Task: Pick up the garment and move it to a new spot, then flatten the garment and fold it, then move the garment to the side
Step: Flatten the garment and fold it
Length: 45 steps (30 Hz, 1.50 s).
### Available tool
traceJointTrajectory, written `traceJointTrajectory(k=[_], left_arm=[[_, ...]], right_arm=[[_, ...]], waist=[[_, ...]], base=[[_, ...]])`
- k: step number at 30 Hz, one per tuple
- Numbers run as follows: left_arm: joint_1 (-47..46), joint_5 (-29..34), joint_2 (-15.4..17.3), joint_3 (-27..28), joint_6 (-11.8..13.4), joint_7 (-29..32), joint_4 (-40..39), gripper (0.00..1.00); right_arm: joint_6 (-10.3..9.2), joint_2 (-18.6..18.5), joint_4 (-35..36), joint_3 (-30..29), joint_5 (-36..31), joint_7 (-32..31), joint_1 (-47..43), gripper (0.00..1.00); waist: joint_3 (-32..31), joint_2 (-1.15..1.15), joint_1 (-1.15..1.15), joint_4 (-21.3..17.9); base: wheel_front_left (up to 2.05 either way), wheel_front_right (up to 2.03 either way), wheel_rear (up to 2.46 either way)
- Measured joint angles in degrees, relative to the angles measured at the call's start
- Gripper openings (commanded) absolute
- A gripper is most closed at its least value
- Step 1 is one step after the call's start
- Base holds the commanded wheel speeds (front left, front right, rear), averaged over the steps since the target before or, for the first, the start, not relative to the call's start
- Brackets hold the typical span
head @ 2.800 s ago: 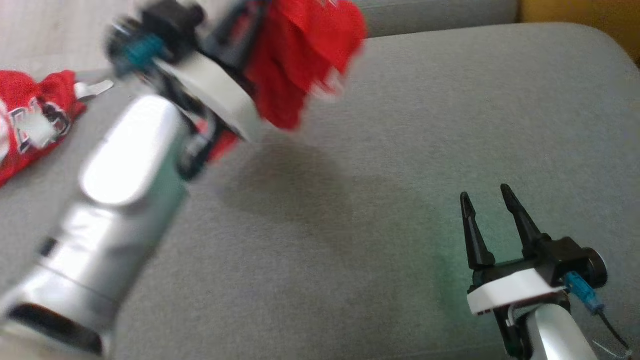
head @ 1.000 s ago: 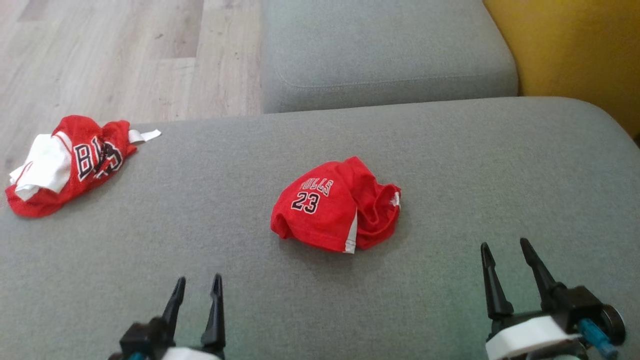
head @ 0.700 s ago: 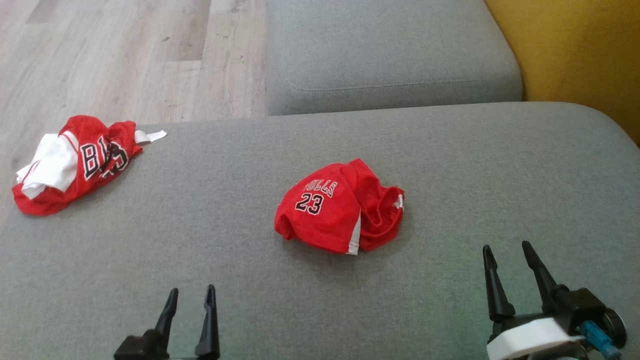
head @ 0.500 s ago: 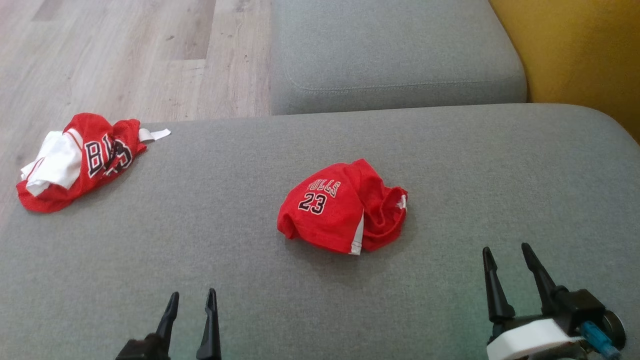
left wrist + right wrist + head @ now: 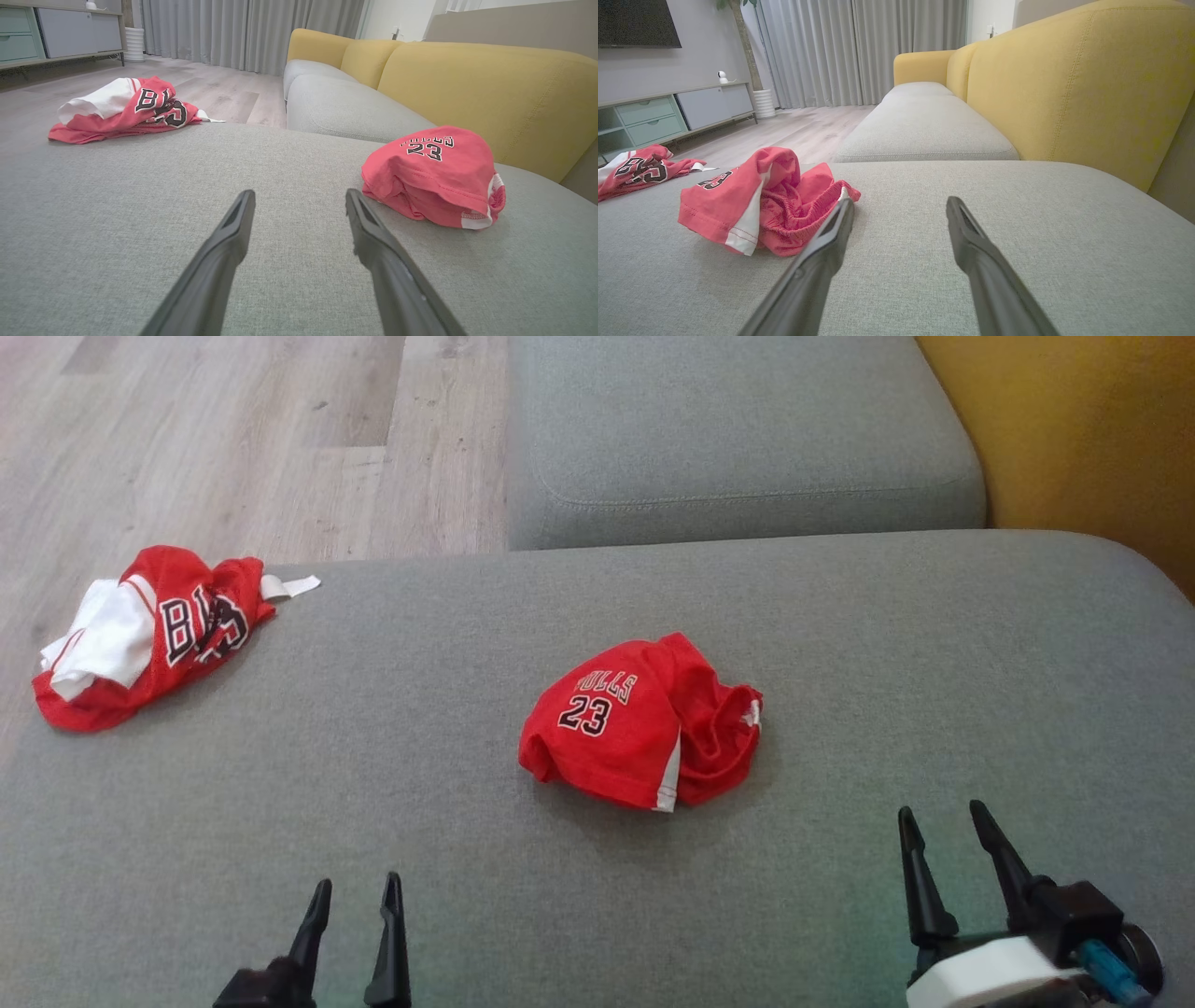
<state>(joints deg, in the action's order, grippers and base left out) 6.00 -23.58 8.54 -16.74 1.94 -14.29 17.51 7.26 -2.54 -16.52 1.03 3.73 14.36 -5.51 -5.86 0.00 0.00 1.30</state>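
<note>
Your left tool (image 5: 357, 883) hangs low over the grey sofa seat (image 5: 887, 644) with its two fingers spread apart and gripping nothing. Your right tool (image 5: 939, 810) is released in the same way, fingers parted and pointing the same direction over the seat. The garment (image 5: 644, 723), a pair of red shorts with a white side stripe and a black 23 under white lettering, lies crumpled in a heap on the seat. It sits ahead and to the right of your left tool, and ahead and to the left of your right tool, touching neither. In the left wrist view the printed leg is on top and a stitched hem faces your left tool. In the right wrist view the bunched, gathered end of the heap shows just past the tip of the right tool's left finger (image 5: 831, 242), while the head view shows a strip of bare seat between them. A red jersey (image 5: 149, 635) with white fabric and black letters lies bunched far ahead and to the left of your left tool, at the seat's corner and well apart from the garment. A second grey cushion (image 5: 738, 439) lies beyond the garment, a yellow backrest (image 5: 1064, 93) rises to the right of your right tool, and a wooden floor (image 5: 233, 439) shows beyond the jersey.
</note>
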Motion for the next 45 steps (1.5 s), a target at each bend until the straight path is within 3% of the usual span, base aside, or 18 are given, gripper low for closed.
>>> traceJointTrajectory(k=[13,19,29,41,42,44,45], left_arm=[[-0.02,0.62,-0.48,0.09,-0.78,0.00,0.47,1.00],[-0.19,1.52,-0.51,-0.12,-0.94,0.00,0.45,1.00],[-2.55,2.47,-0.44,-1.66,-0.92,0.10,-1.31,1.00],[-3.20,2.48,-0.48,-2.65,-0.92,0.18,-1.35,1.00],[-3.45,2.48,-0.48,-2.76,-0.92,0.18,-1.34,1.00],[-3.59,2.48,-0.48,-2.92,-0.92,0.18,-1.30,1.00],[-3.59,2.48,-0.48,-3.07,-0.92,0.18,-1.22,1.00]], right_arm=[[0.00,0.00,-0.99,0.13,0.70,0.00,0.03,1.00],[0.00,0.00,-3.33,4.14,1.64,0.00,2.22,1.00],[0.00,-0.03,-13.54,8.69,1.44,0.01,15.24,1.00],[0.01,-0.11,-26.82,8.53,1.12,0.00,24.42,1.00],[0.00,-0.11,-27.59,8.82,1.18,0.00,25.04,0.79],[0.00,-0.12,-28.62,9.83,1.44,0.00,25.92,0.20],[0.01,-0.12,-28.48,10.34,1.96,0.00,26.11,0.00]], waist=[[0.17,0.00,0.00,1.30],[0.92,0.00,0.00,4.18],[3.39,0.00,0.00,11.30],[7.44,0.00,0.01,19.04],[7.60,0.00,0.01,19.39],[7.69,0.00,0.01,19.82],[7.56,0.00,0.01,19.89]], base=[[0.00,0.00,0.00],[0.00,0.00,0.00],[0.00,0.00,0.00],[0.00,0.00,0.00],[0.00,0.00,0.00],[0.00,0.00,0.00],[0.00,0.00,0.00]])
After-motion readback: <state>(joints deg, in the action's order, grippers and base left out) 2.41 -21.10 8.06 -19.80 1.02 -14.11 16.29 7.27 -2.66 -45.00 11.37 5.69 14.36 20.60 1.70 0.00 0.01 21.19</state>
